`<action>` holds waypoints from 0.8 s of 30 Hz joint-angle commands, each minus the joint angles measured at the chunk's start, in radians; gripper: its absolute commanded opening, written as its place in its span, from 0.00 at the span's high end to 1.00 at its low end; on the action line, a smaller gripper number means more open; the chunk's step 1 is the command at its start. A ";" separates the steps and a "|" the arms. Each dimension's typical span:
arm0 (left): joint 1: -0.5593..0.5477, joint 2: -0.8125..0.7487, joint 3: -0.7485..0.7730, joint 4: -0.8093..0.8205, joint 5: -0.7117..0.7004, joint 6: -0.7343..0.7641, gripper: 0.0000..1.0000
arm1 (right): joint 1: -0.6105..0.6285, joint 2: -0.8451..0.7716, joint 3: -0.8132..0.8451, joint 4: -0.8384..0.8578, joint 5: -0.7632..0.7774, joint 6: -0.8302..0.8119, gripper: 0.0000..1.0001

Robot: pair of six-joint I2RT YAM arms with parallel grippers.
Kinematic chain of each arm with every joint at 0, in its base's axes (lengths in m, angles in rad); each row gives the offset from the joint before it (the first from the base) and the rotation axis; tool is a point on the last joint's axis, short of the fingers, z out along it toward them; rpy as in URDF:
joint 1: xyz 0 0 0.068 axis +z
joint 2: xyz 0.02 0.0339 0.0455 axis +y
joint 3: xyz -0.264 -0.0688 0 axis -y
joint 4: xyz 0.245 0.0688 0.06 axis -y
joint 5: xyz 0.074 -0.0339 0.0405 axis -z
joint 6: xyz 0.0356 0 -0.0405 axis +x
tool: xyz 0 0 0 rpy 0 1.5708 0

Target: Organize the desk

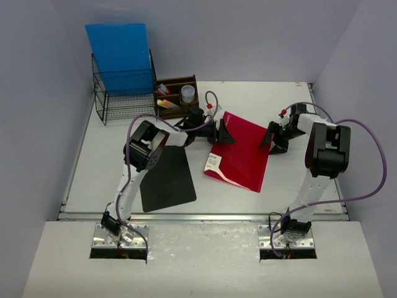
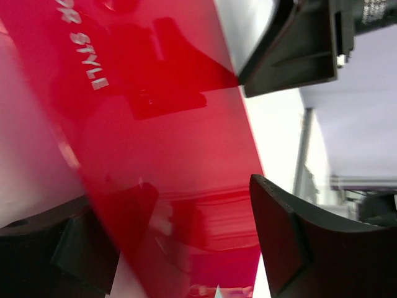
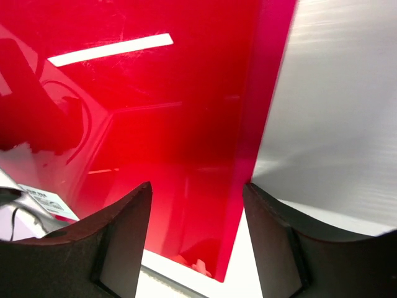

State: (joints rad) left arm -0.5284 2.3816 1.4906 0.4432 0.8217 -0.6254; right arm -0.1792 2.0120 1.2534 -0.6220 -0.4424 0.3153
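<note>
On the white desk (image 1: 291, 99), which filled the overhead view from the silver front rail to the back wall, a red folder (image 1: 242, 149) lay flat near the middle, with a white label (image 1: 214, 163) at its near left corner. The left gripper (image 1: 221, 132) stood at the folder's far left edge and the right gripper (image 1: 277, 141) at its right edge. A black clipboard (image 1: 166, 179) lay flat beside the left arm, apart from the folder. At the far left a blue folder (image 1: 118, 46) stood upright in a wire rack (image 1: 124, 93), with a wooden organizer (image 1: 175, 96) holding small items just beside it.

In the left wrist view, the left gripper (image 2: 180, 198) had its jaws wide apart. The translucent red folder (image 2: 155, 124) ran between them and veiled one finger, with nothing clamped.

In the right wrist view, the right gripper (image 3: 197, 189) likewise stood with jaws apart. The red folder (image 3: 155, 112) lay between the fingertips, its edge against the bare desk (image 3: 335, 112), and was not gripped.

Judged from this layout, the tidying was only partly done. The blue folder and small items looked stowed, while the red folder and the clipboard remained loose on the desk. The folder appeared to be the piece in hand.
</note>
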 commanded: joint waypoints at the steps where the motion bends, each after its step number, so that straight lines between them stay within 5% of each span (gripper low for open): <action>1: -0.060 0.052 -0.042 0.046 0.113 -0.084 0.34 | 0.056 0.095 -0.039 0.054 0.003 -0.015 0.39; 7: -0.061 -0.004 -0.082 0.087 0.093 -0.065 0.74 | 0.064 0.073 -0.035 0.051 -0.055 -0.040 0.39; 11: -0.044 -0.089 -0.139 0.096 0.062 -0.002 1.00 | 0.067 -0.004 -0.062 0.070 -0.131 -0.066 0.31; 24: 0.052 -0.500 -0.300 -0.009 -0.002 0.219 1.00 | 0.055 -0.380 -0.055 0.040 -0.448 -0.170 0.06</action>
State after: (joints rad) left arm -0.5087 2.0341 1.1905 0.4065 0.8431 -0.5348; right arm -0.1159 1.7645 1.1790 -0.5995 -0.7376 0.2050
